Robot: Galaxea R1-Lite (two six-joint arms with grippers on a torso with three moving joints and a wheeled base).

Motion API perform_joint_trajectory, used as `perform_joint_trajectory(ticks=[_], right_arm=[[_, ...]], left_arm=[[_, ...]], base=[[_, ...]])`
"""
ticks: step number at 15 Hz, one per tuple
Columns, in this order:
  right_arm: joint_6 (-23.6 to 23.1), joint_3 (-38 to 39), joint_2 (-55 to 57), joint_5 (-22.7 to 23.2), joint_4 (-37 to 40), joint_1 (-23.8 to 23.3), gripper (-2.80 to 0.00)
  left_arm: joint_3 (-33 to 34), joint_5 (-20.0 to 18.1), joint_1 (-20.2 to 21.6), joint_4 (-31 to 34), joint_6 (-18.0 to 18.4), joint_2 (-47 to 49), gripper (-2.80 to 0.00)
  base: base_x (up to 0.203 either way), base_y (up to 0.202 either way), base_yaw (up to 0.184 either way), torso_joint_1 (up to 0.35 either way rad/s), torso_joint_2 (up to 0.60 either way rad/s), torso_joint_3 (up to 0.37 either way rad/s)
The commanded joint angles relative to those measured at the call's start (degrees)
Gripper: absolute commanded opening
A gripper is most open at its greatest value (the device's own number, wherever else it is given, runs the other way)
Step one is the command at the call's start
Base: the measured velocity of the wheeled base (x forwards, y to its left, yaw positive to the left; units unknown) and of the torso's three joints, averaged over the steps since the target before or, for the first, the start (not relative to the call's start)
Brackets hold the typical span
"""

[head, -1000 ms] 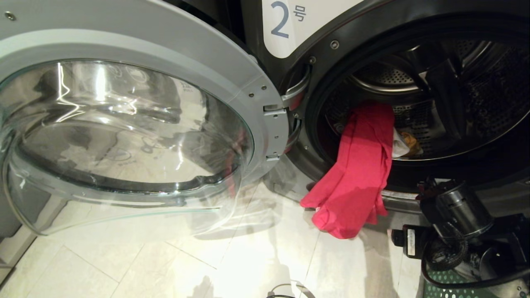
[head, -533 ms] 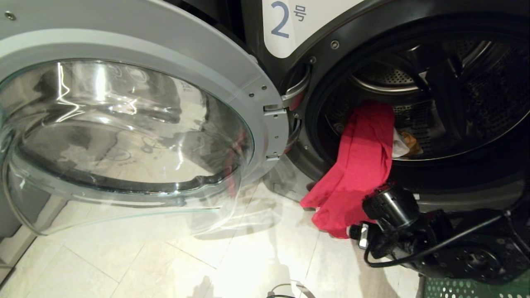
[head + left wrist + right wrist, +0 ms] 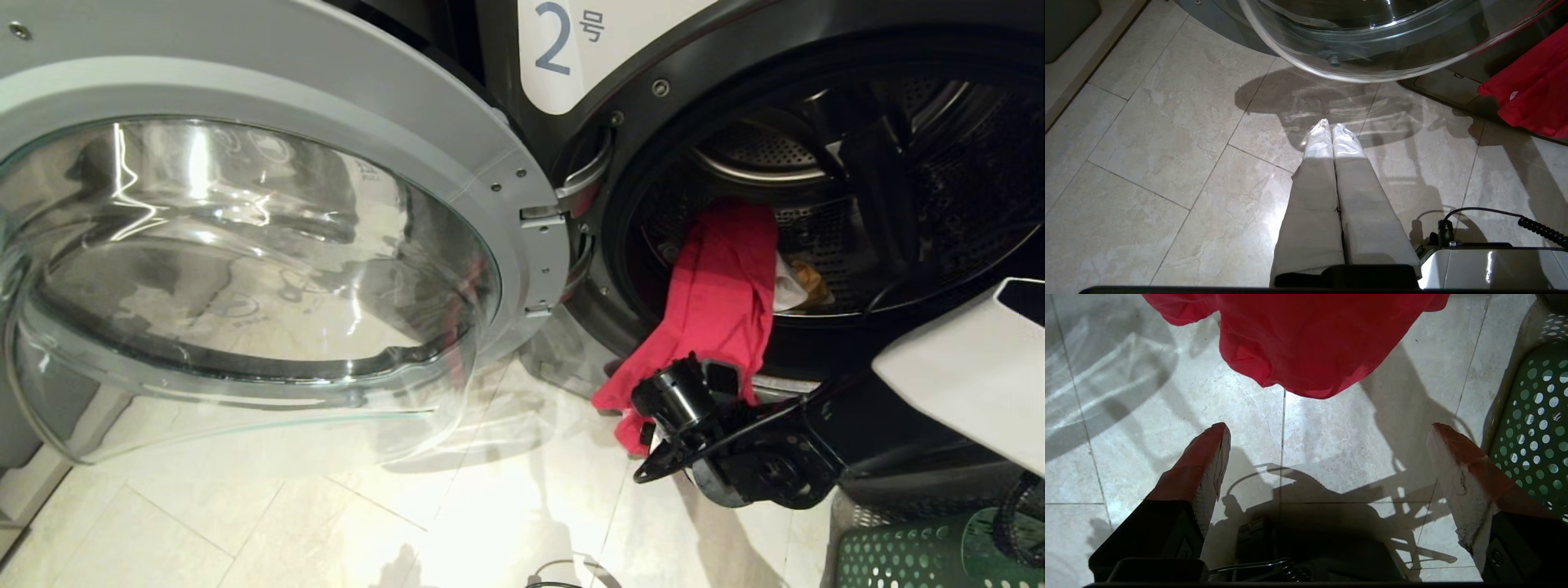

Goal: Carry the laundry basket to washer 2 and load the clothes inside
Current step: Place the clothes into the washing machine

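Lit hard from overhead, warm in tone. Strong glare on the pale floor tiles (image 3: 457, 523), streaked reflections across the glass door (image 3: 245, 269) of the washer (image 3: 620, 49). Dim inside the drum (image 3: 898, 163) at 2 o'clock (perforations barely readable). Crisp dark shadows under the right gripper (image 3: 1327, 435). Curved, stretched edges in the head view; little blur.

A laundry room, likely a shared or coin laundry: a front-load washer (image 3: 816, 204) with its glass door (image 3: 245, 269) swung open carries a numbered label (image 3: 563, 49) marked 2, standing on pale floor tiles (image 3: 326, 523).
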Motion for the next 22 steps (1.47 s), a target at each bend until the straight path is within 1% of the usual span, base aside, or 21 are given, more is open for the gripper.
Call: perform_joint_trajectory(ticks=[1,3,5,8,11,12,13,15,17,18,20,22], right_arm=[[0.2,-1.6,4.2,-0.7,-0.1,0.0,0.0],[-0.4,-3.9,6.9,-1.6,0.0,-0.4,0.0],[-3.3,-5.7,9.0,-2.7,-0.6,-1.2,0.0],[-7.2,-6.7,9.9,-2.6,-2.4,-2.3,0.0],[-8.1,-9.7,10.7,-2.7,-2.3,-4.9,0.0],[-9.0,-10.5,11.6,-2.5,-2.4,-6.2,0.0],[-10.1,-11.2,12.0,-1.4,-2.4,-7.3,0.0],[-11.9,-11.5,11.6,2.6,-2.4,-8.5,0.0],[-14.8,-11.5,11.1,8.2,-2.5,-9.4,0.0],[-16.5,-11.7,11.5,9.4,-3.2,-10.0,0.0],[-18.6,-13.2,13.9,9.6,-5.8,-10.6,0.0],[-22.5,-15.0,16.2,9.5,-9.6,-11.7,0.0]], left_arm=[[0.0,0.0,0.0,0.0,0.0,0.0,-2.8],[0.0,0.0,0.0,0.0,0.0,0.0,-2.8],[0.0,0.0,0.0,0.0,0.0,0.0,-2.8],[0.0,0.0,0.0,0.0,0.0,0.0,-2.8],[0.0,0.0,0.0,0.0,0.0,0.0,-2.8],[0.0,0.0,0.0,0.0,0.0,0.0,-2.8],[0.0,0.0,0.0,0.0,0.0,0.0,-2.8],[0.0,0.0,0.0,0.0,0.0,0.0,-2.8],[0.0,0.0,0.0,0.0,0.0,0.0,-2.8],[0.0,0.0,0.0,0.0,0.0,0.0,-2.8],[0.0,0.0,0.0,0.0,0.0,0.0,-2.8],[0.0,0.0,0.0,0.0,0.0,0.0,-2.8]], base=[[0.0,0.0,0.0,0.0,0.0,0.0],[0.0,0.0,0.0,0.0,0.0,0.0],[0.0,0.0,0.0,0.0,0.0,0.0],[0.0,0.0,0.0,0.0,0.0,0.0],[0.0,0.0,0.0,0.0,0.0,0.0],[0.0,0.0,0.0,0.0,0.0,0.0],[0.0,0.0,0.0,0.0,0.0,0.0],[0.0,0.0,0.0,0.0,0.0,0.0],[0.0,0.0,0.0,0.0,0.0,0.0],[0.0,0.0,0.0,0.0,0.0,0.0],[0.0,0.0,0.0,0.0,0.0,0.0],[0.0,0.0,0.0,0.0,0.0,0.0]])
